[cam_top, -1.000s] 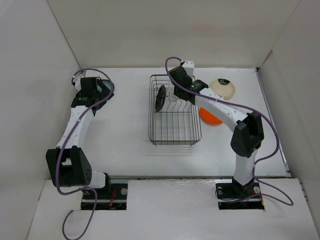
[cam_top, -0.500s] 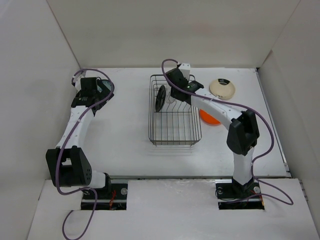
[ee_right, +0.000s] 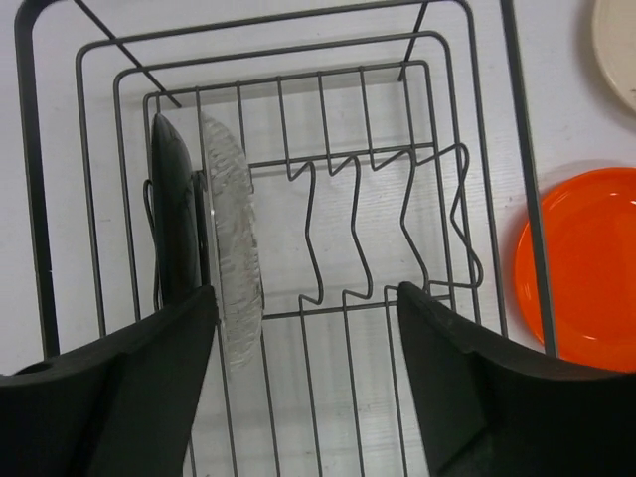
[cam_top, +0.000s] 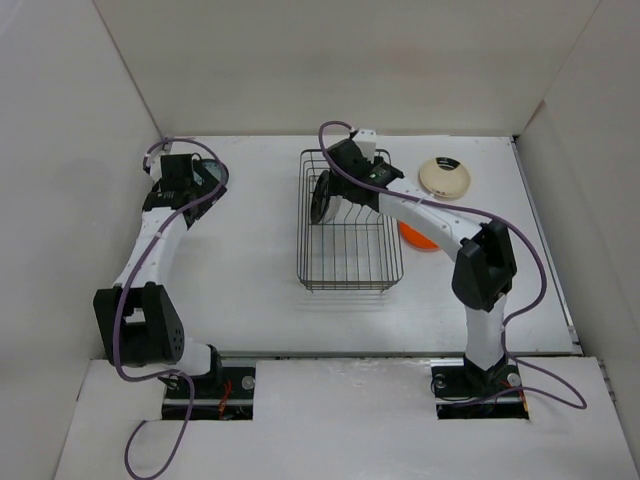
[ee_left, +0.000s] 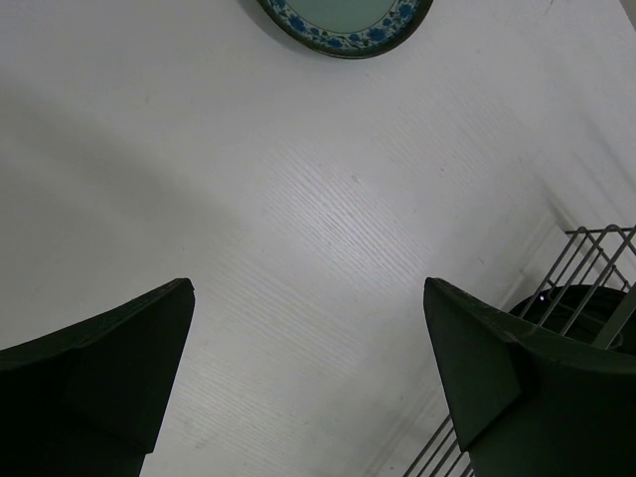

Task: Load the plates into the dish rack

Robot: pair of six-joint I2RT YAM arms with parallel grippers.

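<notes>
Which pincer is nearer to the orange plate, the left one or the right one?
Right. The right pincer hangs over the dish rack, with the orange plate just beside that rack. The left pincer is far to the left, near the teal plate.

Overhead, both wrists: common dish rack (cam_top: 350,255)

A white bench (cam_top: 250,260) fills the middle, boxed in by plain white panels: a back wall (cam_top: 350,60) at 12 o'clock, a left wall (cam_top: 60,150) slanting in at 9 o'clock and a right wall (cam_top: 600,170) at 3 o'clock. A white ledge (cam_top: 340,420) runs along 6 o'clock. The light is even and the shadows soft. Seen close, the bench surface shows a faint grain.
</notes>
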